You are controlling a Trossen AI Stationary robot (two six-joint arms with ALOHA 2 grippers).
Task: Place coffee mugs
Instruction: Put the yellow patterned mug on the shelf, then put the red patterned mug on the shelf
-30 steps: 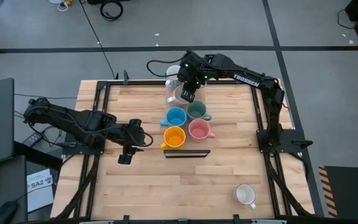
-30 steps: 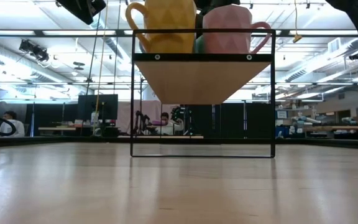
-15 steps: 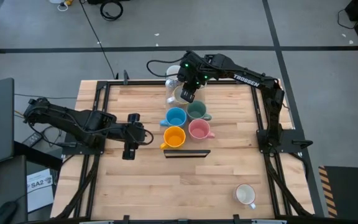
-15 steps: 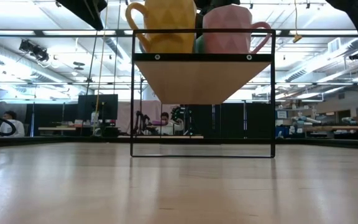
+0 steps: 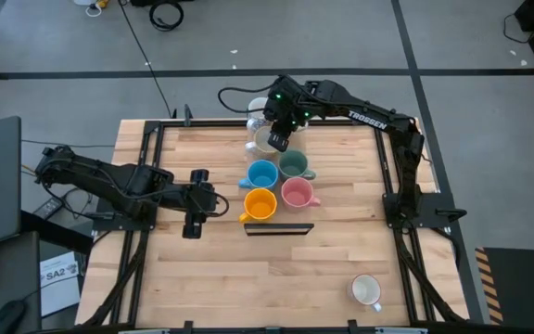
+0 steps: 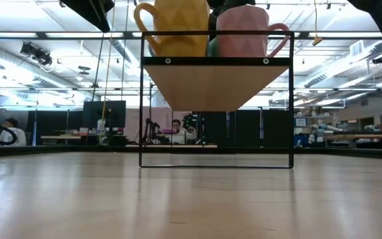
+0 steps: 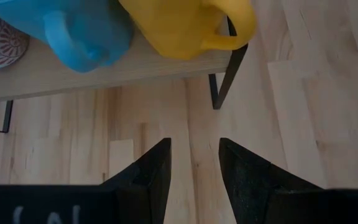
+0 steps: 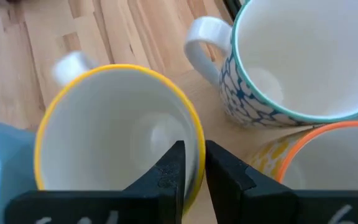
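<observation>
A wooden shelf on a black frame [image 6: 214, 83] carries blue [image 5: 262, 173], grey-green [image 5: 293, 165], orange [image 5: 260, 204] and pink [image 5: 297, 193] coffee mugs. At its far end stands a white mug with a yellow rim [image 8: 117, 130], with my right gripper [image 8: 194, 146] over it, its fingers astride the mug's wall and slightly open. Beside it are a teal-patterned mug [image 8: 303, 56] and an orange-rimmed mug [image 8: 328, 162]. My left gripper [image 7: 194, 146] hangs open left of the shelf, above bare table. My right gripper comes from above at a slant, one finger [image 8: 176, 165] inside the yellow-rimmed mug and one outside, across its rim [image 8: 197, 163]. A thin gap shows beside the inner finger. I cannot tell whether the outer finger touches the wall. The mug stands upright on the shelf.
One more white mug [image 5: 367, 290] lies on the table near the front right corner. The black frame's legs [image 7: 225, 81] stand on the table just ahead of my left gripper. Bare wood stretches along the near side and the left.
My left gripper has turned at the wrist, its fingers swinging a little toward the shelf, without shifting place. My right gripper has stayed over the yellow-rimmed mug.
</observation>
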